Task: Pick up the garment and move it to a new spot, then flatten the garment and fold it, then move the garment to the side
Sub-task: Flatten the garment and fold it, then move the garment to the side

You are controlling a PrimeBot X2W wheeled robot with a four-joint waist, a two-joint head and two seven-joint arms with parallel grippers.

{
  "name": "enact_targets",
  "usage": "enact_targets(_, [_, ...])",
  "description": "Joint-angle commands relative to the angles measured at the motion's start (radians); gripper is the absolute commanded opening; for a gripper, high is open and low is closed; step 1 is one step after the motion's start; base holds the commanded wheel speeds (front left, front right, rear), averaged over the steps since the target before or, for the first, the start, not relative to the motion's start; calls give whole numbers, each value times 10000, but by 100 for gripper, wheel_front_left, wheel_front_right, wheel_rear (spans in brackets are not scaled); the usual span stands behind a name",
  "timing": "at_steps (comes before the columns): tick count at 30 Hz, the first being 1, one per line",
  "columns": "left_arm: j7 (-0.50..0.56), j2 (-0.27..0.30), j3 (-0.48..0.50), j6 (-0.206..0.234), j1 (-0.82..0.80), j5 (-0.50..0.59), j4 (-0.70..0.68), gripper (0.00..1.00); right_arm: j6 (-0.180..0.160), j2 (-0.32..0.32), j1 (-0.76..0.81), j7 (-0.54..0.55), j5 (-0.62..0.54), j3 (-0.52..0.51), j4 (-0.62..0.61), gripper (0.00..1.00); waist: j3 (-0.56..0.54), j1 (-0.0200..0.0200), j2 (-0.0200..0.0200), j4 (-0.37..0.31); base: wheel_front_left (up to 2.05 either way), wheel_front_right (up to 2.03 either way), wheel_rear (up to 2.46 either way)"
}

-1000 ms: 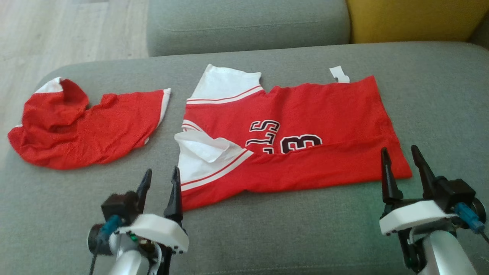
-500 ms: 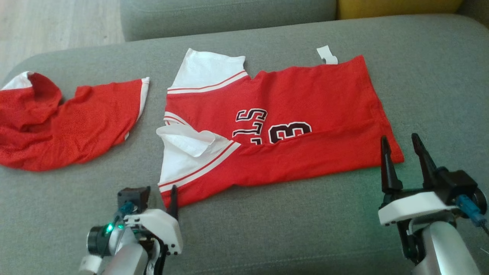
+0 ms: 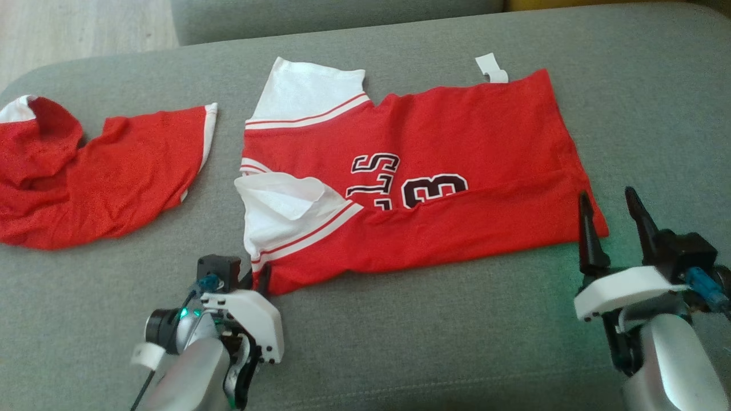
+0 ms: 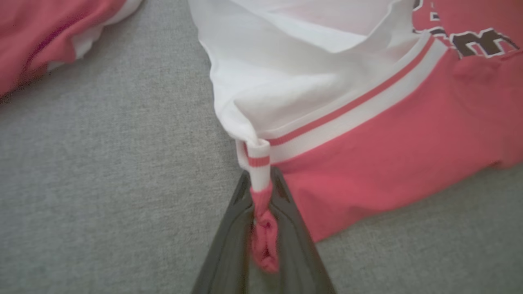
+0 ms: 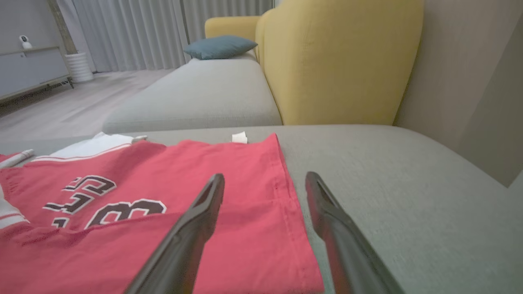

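folding in hand: left gripper (image 4: 260, 179) clamped on the near left corner of the garment (image 3: 434, 171) lying on the sofa (image 3: 400, 354); right gripper (image 3: 606, 194), fingers apart by the near right hem, should close there next.

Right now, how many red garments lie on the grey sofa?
2. The numbered red jersey lies in the middle, its near corner pinched by the left end effector; the crumpled red garment lies at its left.
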Motion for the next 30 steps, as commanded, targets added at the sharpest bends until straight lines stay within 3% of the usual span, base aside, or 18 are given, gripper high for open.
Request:
enact_targets(1, [-82,128,229,69,-140,52,2,0,65,29,-409,220,-215,-41,-35,100,-25,0,0,97,0,0,0])
enact_targets(12, [-1435,268,101,344,-553,497,-1598,0,65,240,-1470,2162,-318,-2176,2247,100,38,0,0,684,0,0,0])
enact_targets(21, [-1580,469,-35,508,-614,740,-2840,0,65,248,-2477,2595,-339,-2999,4228,100,499,0,0,996,0,0,0])
enact_targets(22, [-1583,486,-33,524,-605,736,-2900,0,65,248,-2565,2631,-251,-2969,4443,91,517,0,0,1003,0,0,0])
enact_targets(23, [-1585,504,-31,539,-593,731,-2946,0,65,249,-2638,2691,-176,-2842,4662,3,522,0,0,1003,0,0,0])
enact_targets(30, [-1363,727,-146,555,-304,714,-2863,0,65,249,-2774,2227,-111,-2788,5251,0,163,0,0,830,0,0,0])
